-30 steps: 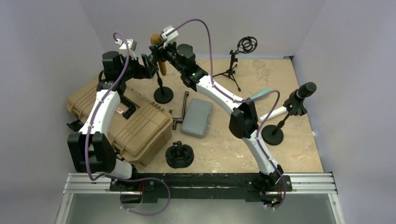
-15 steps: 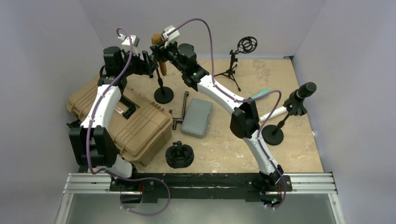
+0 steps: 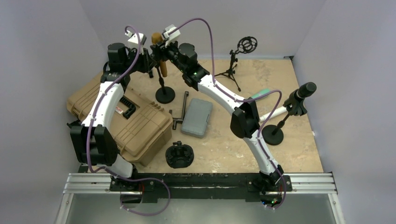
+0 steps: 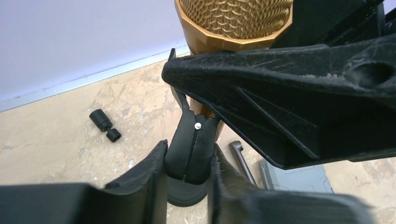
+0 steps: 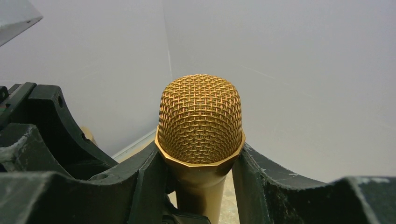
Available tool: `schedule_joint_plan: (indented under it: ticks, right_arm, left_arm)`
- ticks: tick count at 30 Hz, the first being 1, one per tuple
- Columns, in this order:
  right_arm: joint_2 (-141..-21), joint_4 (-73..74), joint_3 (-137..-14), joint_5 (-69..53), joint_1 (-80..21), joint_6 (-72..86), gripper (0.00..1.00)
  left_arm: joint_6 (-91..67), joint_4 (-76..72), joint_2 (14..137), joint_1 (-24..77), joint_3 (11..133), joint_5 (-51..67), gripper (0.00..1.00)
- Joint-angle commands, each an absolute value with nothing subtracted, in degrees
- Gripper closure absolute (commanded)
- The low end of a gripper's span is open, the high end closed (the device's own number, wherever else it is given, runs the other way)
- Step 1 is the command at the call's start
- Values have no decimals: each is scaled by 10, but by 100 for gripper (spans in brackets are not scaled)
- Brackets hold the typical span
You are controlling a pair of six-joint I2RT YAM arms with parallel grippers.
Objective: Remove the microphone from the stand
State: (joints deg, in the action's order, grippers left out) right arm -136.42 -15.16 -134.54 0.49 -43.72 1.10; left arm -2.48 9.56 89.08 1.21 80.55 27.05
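1. The gold microphone (image 5: 200, 116) sits in the clip (image 4: 189, 151) of its stand (image 3: 165, 95), upper left of centre in the overhead view, not yet freed.
2. The right fingers (image 5: 273, 175) look clenched on the microphone's body just under the mesh head.
3. The left fingers (image 4: 147, 184) pinch the black clip from both sides, bracing the round-based stand on the tabletop (image 3: 289, 154).
4. Step in hand, as I judge it: both holds are set and the pull-out is about to start.
5. The next move calls for the right arm to draw the microphone up along its own axis, out of the clip, while the left holds the stand down. An off-axis pull could tip the stand.
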Motion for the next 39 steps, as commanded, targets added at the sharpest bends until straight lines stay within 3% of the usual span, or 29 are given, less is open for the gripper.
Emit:
schedule_joint_plan:
  ticks: [1, 9, 13, 24, 25, 28, 31, 35, 39]
  right_arm:
    - [-1312, -195, -1353, 4, -437, 11, 89]
    - [-1306, -194, -1370, 48, -431, 3, 100]
    - [-1287, -190, -1372, 111, -418, -17, 100]
    - [-1115, -219, -1193, 195, -390, -42, 100]
    - [-1095, -222, -1162, 195, -390, -46, 100]
    - [-1031, -233, -1065, 190, -390, -53, 100]
    - [-975, -226, -982, 190, -390, -52, 100]
    - [-908, -214, -893, 181, -391, -32, 100]
    - [-855, -198, -830, 180, -390, -23, 100]
  left_arm:
    - [-3, 118, 891, 17, 834, 263, 100]
    - [14, 123, 894, 17, 825, 255, 100]
    - [18, 126, 893, 18, 819, 256, 100]
    - [22, 145, 905, 27, 822, 261, 100]
    - [17, 148, 904, 27, 825, 261, 94]
    - [5, 148, 892, 27, 834, 256, 60]
    - [-27, 168, 888, 27, 861, 248, 46]
    - [-63, 215, 894, 27, 909, 237, 7]
    - [-137, 244, 891, 14, 942, 231, 2]
